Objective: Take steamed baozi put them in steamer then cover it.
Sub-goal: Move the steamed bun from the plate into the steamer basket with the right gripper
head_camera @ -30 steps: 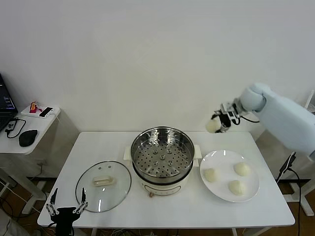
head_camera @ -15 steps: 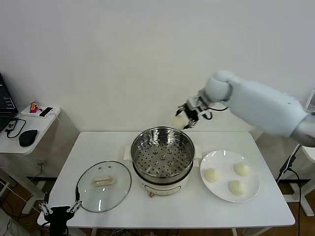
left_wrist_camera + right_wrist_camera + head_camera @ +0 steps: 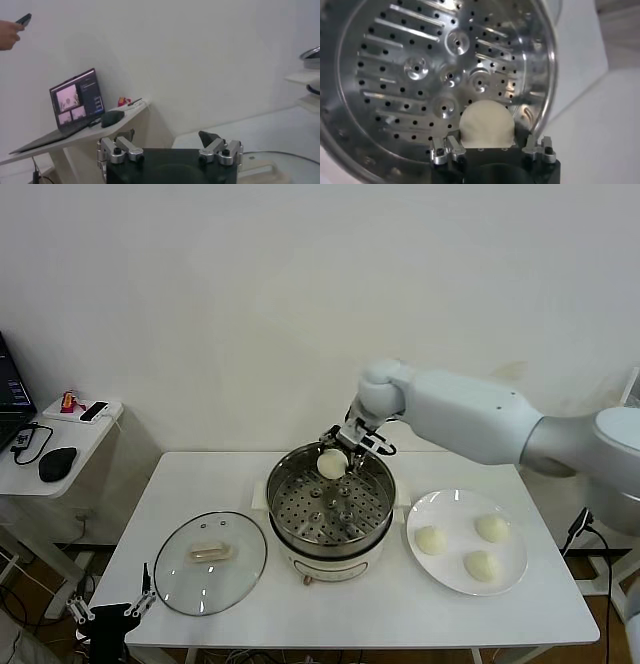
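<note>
Placement of the first bun is the step in hand. Our right gripper (image 3: 340,452) hangs over the far side of the steamer (image 3: 330,509), closed on one steamed baozi (image 3: 331,465) that sits between its fingers, above the perforated tray and not yet resting on it. In the right wrist view the same bun (image 3: 486,125) shows as a smooth, matte, cream-white dome against the holes and pressed ribs of the tray. We judge the next move calls for a short descent until the bun meets the tray, then a gentle release; soft dough will likely dent if squeezed harder, and it may cling a little to the fingers.

Three more buns (image 3: 480,565) wait on the flat white plate (image 3: 453,501) toward the right edge of the tabletop (image 3: 400,614), just beside the steamer, so most of the task is still ahead of us.

The steamer is a round, shiny steel pot on a cream base at the middle of the tabletop. The cover (image 3: 210,563), clear glass with a metal rim and a cream rectangular handle, lies flat near the front-left corner, close beside the steamer.

Our left gripper (image 3: 110,613) is held well above the tabletop's height, just in front of the front-left corner, its fingers spread wide and holding nothing.
</note>
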{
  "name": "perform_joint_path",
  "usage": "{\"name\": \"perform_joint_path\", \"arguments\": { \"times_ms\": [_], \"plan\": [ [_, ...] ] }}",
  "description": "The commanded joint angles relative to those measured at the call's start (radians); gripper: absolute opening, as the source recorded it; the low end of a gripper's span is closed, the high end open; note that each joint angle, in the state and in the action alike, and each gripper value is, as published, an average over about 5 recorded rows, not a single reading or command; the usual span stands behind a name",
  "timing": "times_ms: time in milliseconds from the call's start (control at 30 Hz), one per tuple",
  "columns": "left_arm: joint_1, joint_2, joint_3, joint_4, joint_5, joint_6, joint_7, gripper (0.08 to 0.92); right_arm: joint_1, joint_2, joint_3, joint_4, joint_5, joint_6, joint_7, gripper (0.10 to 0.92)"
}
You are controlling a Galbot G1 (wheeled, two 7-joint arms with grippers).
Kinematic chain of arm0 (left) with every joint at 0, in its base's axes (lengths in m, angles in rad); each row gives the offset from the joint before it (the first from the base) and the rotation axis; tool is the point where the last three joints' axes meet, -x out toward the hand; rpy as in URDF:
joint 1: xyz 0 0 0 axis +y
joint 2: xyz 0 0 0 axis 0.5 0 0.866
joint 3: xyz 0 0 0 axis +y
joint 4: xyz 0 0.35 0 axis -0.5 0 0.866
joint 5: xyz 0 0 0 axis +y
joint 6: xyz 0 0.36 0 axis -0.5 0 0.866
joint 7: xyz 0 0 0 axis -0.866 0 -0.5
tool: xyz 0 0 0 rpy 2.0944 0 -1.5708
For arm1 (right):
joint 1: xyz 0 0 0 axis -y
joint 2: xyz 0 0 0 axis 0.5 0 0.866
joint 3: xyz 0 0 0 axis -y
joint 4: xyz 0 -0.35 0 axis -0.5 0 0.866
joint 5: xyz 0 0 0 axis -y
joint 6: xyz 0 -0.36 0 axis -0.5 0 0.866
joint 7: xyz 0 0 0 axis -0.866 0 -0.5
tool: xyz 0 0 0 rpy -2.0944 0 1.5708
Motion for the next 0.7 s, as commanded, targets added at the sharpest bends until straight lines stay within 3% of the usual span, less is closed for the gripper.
{"name": "perform_joint_path", "arguments": {
  "times_ms": [33, 567, 700],
  "plan": [
    [-0.005, 0.003, -0.009, 0.006, -0.002, 0.0, 0.0, 0.823, -0.049, 0.063, 0.002, -0.102, -0.217, 0.155, 0.059, 0.668],
    [-0.007, 0.003, -0.015, 0.012, 0.0, -0.002, -0.001, 0.823, -0.059, 0.104, 0.029, -0.15, -0.203, 0.195, 0.098, 0.671],
    [-0.008, 0.003, -0.014, 0.011, 0.0, -0.001, -0.001, 0.823, -0.058, 0.104, 0.025, -0.149, -0.18, 0.193, 0.099, 0.706]
  ]
}}
